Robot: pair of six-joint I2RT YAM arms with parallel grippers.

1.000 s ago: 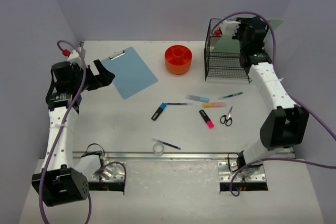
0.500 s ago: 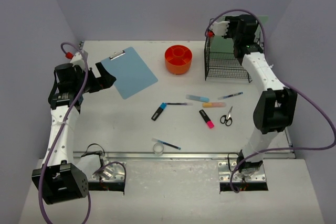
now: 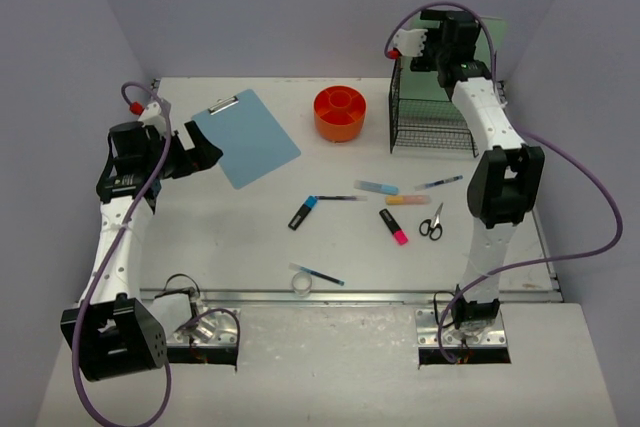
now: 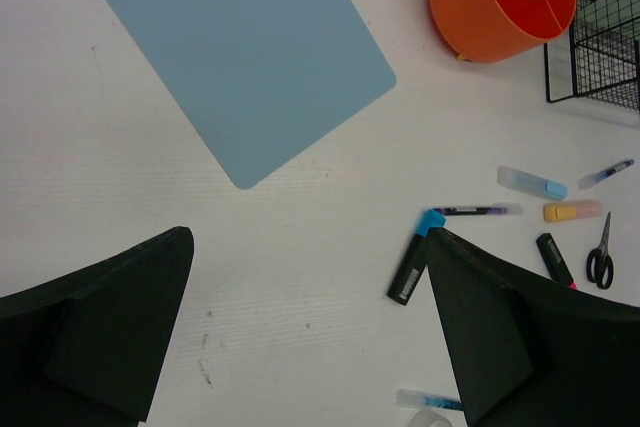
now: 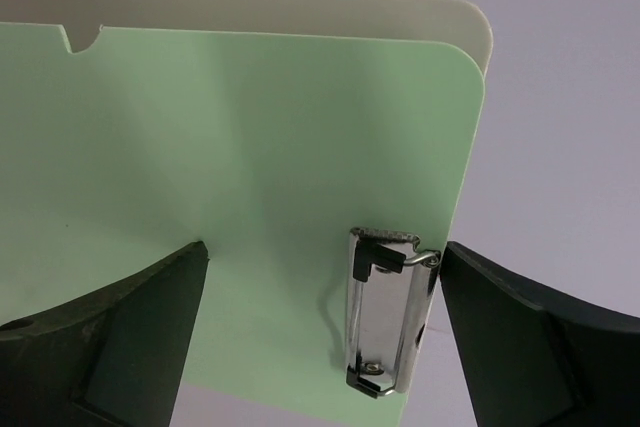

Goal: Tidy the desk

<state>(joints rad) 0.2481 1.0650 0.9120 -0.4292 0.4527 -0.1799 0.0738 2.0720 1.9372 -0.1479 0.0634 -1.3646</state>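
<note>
Since green clipboard stands upright in wire rack, apparently filed there, right gripper hangs directly before it, fingers spread, holding nothing. Left gripper also wide, empty, above counter; blue clipboard just ahead, likely next.

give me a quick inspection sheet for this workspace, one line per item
surface: white desk, flat, no spills seen
job's things: blue clipboard flat at back left; orange cup; wire rack at back right, green clipboard upright at it
clutter: markers, pens, scissors and tape roll loose across the middle
grippers: left tool open, above the desk beside the blue clipboard; right tool open, raised at the rack, facing the green clipboard
cables: purple cables loop off both arms, none among the loose items
surroundings: lavender walls; nothing else seen
</note>
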